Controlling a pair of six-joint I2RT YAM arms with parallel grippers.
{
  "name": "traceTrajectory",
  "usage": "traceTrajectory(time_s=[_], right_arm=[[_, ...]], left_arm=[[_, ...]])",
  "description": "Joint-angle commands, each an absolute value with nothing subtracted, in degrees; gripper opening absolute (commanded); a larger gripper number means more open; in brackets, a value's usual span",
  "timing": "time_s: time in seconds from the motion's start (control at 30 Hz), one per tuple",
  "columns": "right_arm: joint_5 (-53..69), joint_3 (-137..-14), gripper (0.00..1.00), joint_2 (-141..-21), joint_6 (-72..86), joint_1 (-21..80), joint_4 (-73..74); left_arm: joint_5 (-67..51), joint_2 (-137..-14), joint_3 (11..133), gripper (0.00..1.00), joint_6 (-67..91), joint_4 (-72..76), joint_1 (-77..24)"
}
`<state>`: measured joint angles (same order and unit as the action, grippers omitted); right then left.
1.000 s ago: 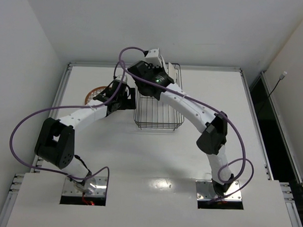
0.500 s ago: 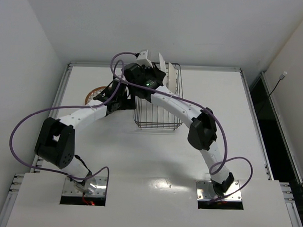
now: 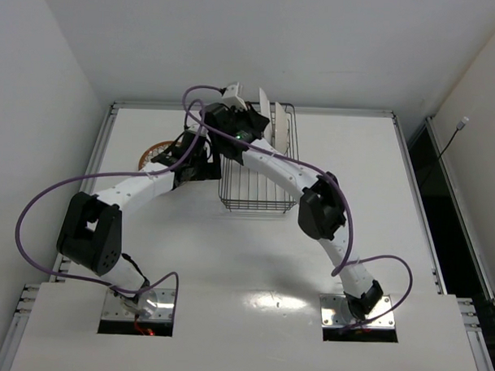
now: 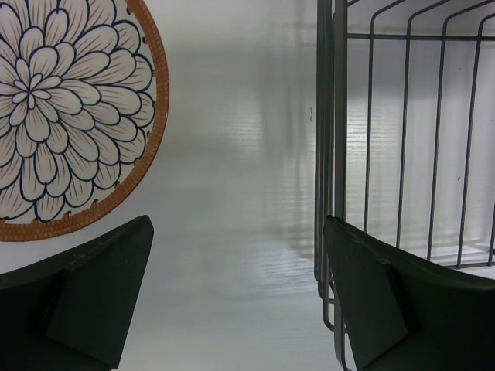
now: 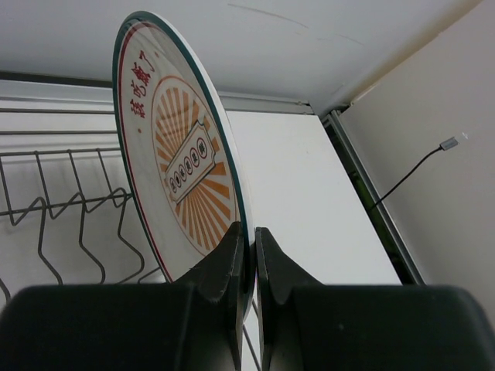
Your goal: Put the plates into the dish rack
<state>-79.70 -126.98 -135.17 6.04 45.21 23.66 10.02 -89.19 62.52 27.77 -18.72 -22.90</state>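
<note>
Right tool (image 5: pixel 251 236) is pinching the round orange-sunburst plate (image 5: pixel 186 178) upright, ready for slotting between black wire dish rack (image 4: pixel 332 116) tines.

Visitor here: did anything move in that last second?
The right arm's elbow swung leftward, toward the dish rack, and its wrist edged left near the rack's far end. The right pincer kept its grip on the upright plate; nothing was released. The left arm, its open left pincer, the flowered plate on the table and the rack stayed put.

White arms (image 3: pixel 142 190), black joints (image 3: pixel 91 233), looping purple cables (image 3: pixel 206 88).
</note>
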Motion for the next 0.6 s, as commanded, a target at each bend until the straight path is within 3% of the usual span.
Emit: traceTrajectory(time_s=[0.0, 0.43, 0.57], right_arm=[[-82.5, -129.4, 0.0, -135.9, 5.6, 44.3, 22.0], [-68.2, -126.4, 0.0, -136.4, 22.7, 42.1, 35.8], [-61.8, -123.8, 0.06, -135.0, 27.2, 39.9, 37.0]], left_arm=[[8.6, -87.7, 65.0, 0.91, 28.5, -16.8, -23.3], [10.3, -87.2, 65.0, 0.91, 29.0, -16.8, -23.3], [11.3, -86.7, 65.0, 0.91, 29.0, -16.8, -23.3]])
